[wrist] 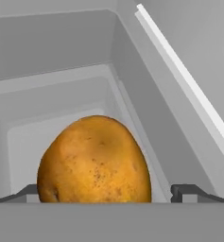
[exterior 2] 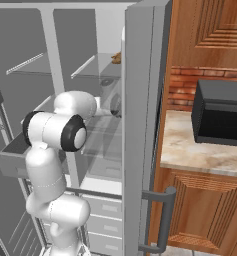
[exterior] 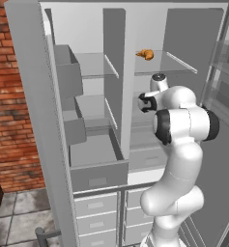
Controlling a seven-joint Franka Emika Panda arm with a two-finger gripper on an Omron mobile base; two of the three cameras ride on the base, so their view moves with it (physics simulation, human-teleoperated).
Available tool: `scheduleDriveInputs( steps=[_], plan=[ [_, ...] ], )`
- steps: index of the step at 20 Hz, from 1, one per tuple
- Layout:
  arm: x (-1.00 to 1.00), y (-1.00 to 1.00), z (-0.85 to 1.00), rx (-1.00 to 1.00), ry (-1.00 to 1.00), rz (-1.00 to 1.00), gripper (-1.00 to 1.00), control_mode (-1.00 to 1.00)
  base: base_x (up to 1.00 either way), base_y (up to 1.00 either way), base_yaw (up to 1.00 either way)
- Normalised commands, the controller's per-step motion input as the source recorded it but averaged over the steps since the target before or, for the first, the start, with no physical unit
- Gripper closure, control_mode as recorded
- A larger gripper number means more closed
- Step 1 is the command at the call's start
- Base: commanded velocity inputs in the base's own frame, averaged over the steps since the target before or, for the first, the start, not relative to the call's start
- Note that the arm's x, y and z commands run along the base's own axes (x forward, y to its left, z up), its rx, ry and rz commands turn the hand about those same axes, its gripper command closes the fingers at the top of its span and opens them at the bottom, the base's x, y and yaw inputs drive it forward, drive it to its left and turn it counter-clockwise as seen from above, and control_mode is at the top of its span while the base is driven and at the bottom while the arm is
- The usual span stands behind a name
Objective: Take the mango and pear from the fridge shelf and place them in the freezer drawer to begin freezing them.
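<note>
Orange-brown potato (wrist: 95, 160): you see it between the gripper (wrist: 104, 193) fingertips (wrist: 189, 191), jaws pinching it.
Place: inside the fridge, above a fridge shelf (wrist: 61, 113).
Freezer drawer (exterior: 99, 166): pulled open, lower left.

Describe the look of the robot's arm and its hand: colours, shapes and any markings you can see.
The arm is made of smooth, rounded glossy white segments, bulging at each joint. Black rings band the joints, clearest at the big elbow. No cables or markings show. The hand ends in two small dark grey finger tips, flat and blocky, with lighter grey patches on them.
</note>
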Motion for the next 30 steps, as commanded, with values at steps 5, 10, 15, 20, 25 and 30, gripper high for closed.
scheduleDriveInputs(
  steps=[5,10,15,20,25,30],
  plan=[
    [0.37,0.0,-0.09,0.0,0.0,0.0,-1.0,-1.0,0.0,0.0,0.0],
    [0.06,0.0,-0.38,0.0,0.0,0.02,-1.0,-1.0,0.0,0.0,0.0],
    [0.0,0.0,-0.59,0.0,0.0,0.01,1.0,-1.0,0.0,0.0,0.0],
    [-0.03,0.0,-0.42,0.0,0.0,0.01,1.0,-1.0,0.0,0.0,0.0],
    [-0.11,0.0,-0.59,0.0,-0.05,0.04,1.0,-1.0,0.0,0.0,0.0],
    [-0.04,0.01,-0.65,0.0,-0.1,0.05,1.0,-1.0,0.0,0.0,0.0]
  ],
)
